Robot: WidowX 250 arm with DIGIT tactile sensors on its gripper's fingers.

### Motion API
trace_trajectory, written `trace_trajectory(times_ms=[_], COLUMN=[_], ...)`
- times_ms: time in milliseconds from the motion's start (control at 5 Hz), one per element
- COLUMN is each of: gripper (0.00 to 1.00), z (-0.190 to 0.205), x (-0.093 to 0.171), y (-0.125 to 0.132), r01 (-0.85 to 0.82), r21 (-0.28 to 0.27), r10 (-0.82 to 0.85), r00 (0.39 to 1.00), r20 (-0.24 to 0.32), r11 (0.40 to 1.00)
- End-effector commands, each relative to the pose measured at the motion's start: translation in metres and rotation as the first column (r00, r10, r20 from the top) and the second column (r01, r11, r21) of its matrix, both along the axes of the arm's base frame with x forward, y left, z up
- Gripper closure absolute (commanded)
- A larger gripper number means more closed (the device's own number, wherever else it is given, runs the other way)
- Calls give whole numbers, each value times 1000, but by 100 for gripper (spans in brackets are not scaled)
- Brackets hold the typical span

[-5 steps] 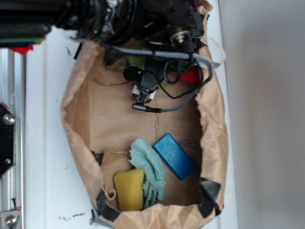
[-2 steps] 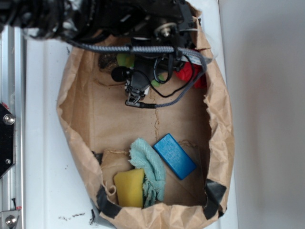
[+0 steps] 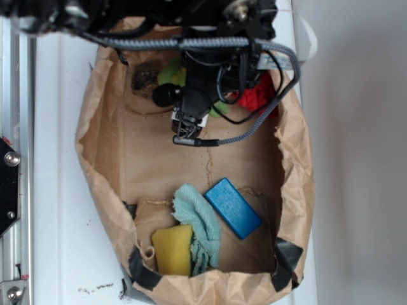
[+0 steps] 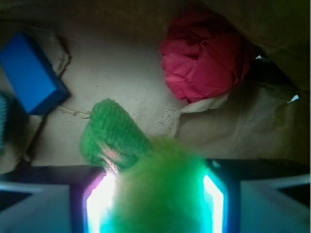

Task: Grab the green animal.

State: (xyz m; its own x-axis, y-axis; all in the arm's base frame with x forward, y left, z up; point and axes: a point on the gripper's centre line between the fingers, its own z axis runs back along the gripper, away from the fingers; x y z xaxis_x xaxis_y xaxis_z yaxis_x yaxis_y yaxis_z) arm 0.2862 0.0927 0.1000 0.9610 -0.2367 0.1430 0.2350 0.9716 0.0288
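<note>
The green animal [image 4: 160, 189] fills the gap between my gripper's [image 4: 154, 206] two glowing pads [image 4: 95, 204] in the wrist view. Its fuzzy lime body presses against both of them, and a darker green foot [image 4: 111, 137] sticks out ahead to the left. The gripper is shut on the toy. From the exterior view only bits of lime green [image 3: 170, 75] show past the black wrist and cables [image 3: 197, 95], at the far end of the paper bag. The fingertips themselves are hidden there.
Everything sits inside an open brown paper bag [image 3: 102, 184] with high crumpled walls. A red crumpled lump [image 4: 204, 60] lies just right of the gripper. A blue block [image 3: 233, 208], a teal cloth [image 3: 198, 222] and a yellow sponge [image 3: 172, 249] lie at the near end.
The arm shifted up and left, then back to the right. More of the lime-green toy now shows beside the wrist, and the bag's walls have been pushed slightly outward.
</note>
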Motion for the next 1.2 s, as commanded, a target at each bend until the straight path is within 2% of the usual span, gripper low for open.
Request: trace_trajectory(times_ms=[0,200,400,600,800,1000], gripper=[100,100,100,100,100,100], z=[59,64,68,80,89,91], x=[-9,-8,-4,1,3,1], y=[-36,-52,-61,-70,-67,-66], r01=[-48,-62,-72,-83,-103,-105], r21=[12,36,66,54,32,37], r10=[45,55,61,75,98,98], r00=[988,985,987,987,986,984], r20=[146,162,149,145,136,146], r11=[999,997,995,995,994,994])
